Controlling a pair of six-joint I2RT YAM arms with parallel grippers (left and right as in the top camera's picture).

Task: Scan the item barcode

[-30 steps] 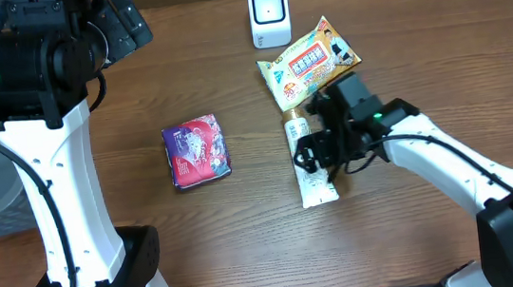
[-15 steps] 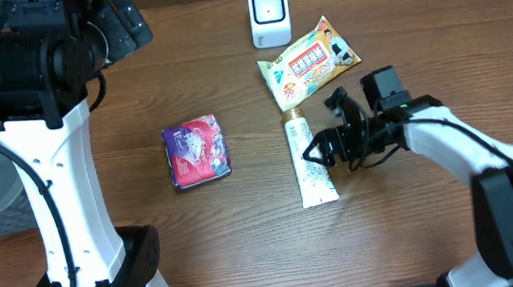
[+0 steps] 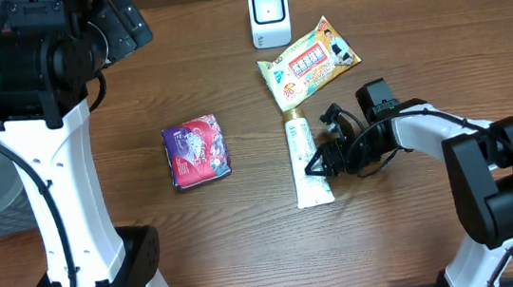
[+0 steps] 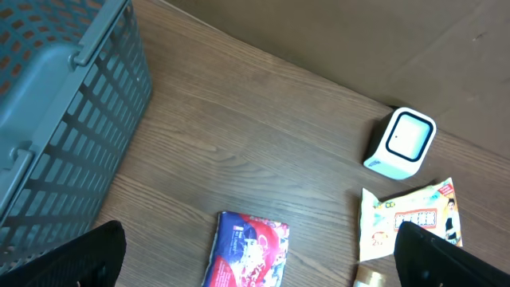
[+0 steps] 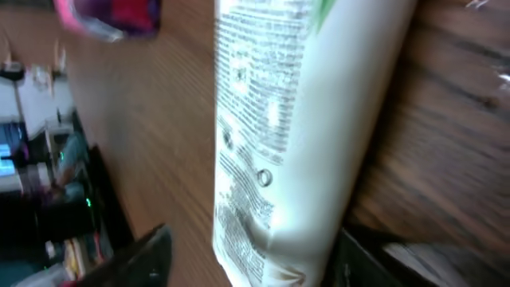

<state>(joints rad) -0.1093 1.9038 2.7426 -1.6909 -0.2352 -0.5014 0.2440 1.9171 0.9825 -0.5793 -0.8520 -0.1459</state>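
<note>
the white tube [image 3: 307, 162] is laid near the middle of the bench [image 3: 249, 249], straddled by the right tool [image 3: 321, 163], whose grip cannot be told, while the left tool [image 4: 259, 267] is spread wide.

white tube [image 5: 295, 119] | between right gripper [image 5: 255, 267] fingers, seemingly ungripped | blurred | wooden table [image 5: 151, 135]

My left arm [image 3: 51, 184] stood tall at the left, and my left end effector [image 4: 256, 239] was held high with its jaws spread wide. My right arm [image 3: 437, 129] lay low, reaching leftward from the near right. My right end effector [image 3: 323, 160] pointed left, with its fingers [image 5: 143, 255] parted.
</note>
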